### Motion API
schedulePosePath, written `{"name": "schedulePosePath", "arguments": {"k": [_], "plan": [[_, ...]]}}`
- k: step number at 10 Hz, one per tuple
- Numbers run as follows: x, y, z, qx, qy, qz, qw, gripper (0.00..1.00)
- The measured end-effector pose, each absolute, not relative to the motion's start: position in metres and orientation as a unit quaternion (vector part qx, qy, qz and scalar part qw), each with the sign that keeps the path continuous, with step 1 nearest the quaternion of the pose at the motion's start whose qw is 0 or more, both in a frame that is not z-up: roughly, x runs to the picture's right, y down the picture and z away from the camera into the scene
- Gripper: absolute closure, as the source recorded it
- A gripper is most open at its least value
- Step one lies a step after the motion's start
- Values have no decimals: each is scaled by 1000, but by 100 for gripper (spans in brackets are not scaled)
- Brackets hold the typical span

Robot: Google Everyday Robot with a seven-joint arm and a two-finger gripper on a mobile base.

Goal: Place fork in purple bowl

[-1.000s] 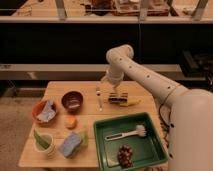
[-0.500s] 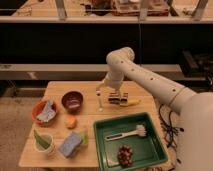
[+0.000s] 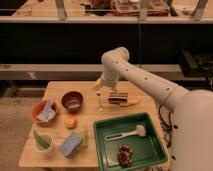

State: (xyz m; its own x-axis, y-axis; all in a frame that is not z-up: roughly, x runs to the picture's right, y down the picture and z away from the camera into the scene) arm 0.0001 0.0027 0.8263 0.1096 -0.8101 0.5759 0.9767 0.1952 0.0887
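The gripper hung above the counter, wide open. The fork lay just right of the purple bowl, not touching it. A green tray sat nearer the front.

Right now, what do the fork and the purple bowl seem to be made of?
The fork, lying on the table, looks like metal: thin, pale, silvery. The purple bowl looks like matte plastic, possibly ceramic: no glint.
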Motion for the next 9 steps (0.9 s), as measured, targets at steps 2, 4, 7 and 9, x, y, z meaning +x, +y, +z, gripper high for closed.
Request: {"name": "schedulePosePath", "arguments": {"k": [2,4,7,9], "plan": [[-23,-2,838,-155,-271,-686,657,21],[-34,-6,844,-155,-273,-722,616,21],[-33,-4,847,-154,-287,-723,609,21],[-50,3,873,-142,-305,-729,596,21]]}}
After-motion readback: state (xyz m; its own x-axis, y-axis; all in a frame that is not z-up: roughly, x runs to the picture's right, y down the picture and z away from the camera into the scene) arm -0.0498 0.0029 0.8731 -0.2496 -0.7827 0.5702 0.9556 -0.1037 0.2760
